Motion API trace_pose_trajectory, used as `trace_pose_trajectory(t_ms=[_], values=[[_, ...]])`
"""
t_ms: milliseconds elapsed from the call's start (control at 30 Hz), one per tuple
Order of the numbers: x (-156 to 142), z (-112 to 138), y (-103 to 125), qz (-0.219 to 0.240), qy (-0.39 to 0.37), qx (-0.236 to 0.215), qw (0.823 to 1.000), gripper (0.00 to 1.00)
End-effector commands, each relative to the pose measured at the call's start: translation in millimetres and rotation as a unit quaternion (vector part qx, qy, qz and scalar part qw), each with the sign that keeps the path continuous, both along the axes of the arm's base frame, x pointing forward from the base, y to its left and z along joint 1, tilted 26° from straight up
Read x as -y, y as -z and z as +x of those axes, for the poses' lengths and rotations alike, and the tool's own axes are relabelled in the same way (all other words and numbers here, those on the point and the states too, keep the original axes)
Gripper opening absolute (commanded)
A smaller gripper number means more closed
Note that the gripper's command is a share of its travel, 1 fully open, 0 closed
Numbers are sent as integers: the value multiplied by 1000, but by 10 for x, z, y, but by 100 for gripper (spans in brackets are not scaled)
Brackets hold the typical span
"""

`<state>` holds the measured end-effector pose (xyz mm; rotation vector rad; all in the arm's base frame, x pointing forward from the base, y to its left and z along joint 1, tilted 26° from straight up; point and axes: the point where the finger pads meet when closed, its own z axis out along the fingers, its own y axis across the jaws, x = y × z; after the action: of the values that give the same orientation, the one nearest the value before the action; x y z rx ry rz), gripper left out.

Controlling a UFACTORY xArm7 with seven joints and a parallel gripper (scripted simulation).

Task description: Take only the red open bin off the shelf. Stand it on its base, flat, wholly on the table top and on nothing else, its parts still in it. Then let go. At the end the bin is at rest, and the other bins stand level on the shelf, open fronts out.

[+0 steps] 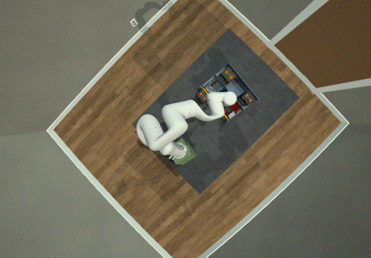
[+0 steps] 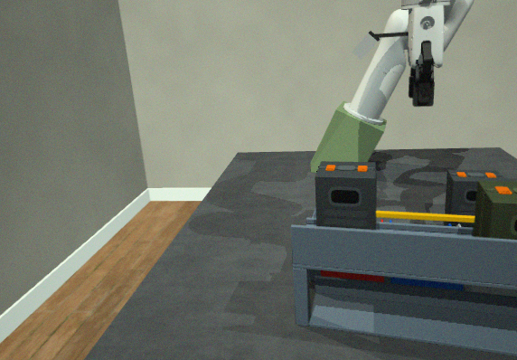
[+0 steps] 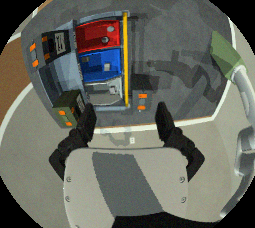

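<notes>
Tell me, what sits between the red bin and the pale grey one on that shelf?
A blue bin sits between the red bin and the grey bin, shown in the wrist view.

Top view looks straight down from far; exterior sits low, near the shelf [image 2: 398,246]; wrist looks down.

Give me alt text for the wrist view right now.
Open, empty gripper hangs above the grey shelf, jaws spread wide. Below, a red bin, blue bin and grey bin sit in a row behind a yellow bar.

Even soft light; blotchy tabletop shadows; wrist view fisheye-warped.
</notes>
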<state>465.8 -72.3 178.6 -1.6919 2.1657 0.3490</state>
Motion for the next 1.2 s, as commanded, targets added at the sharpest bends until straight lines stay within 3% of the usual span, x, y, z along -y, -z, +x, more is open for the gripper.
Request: trace_pose_trajectory(t_ms=[0,167,567,733,1167], values=[[6,12,-5,0,1,2,1000,100],[-219,90,478,0,1,2,1000,100],[-219,90,478,0,1,2,1000,100],[-308,119,663,0,1,2,1000,100],[-297,116,643,0,1,2,1000,100]])
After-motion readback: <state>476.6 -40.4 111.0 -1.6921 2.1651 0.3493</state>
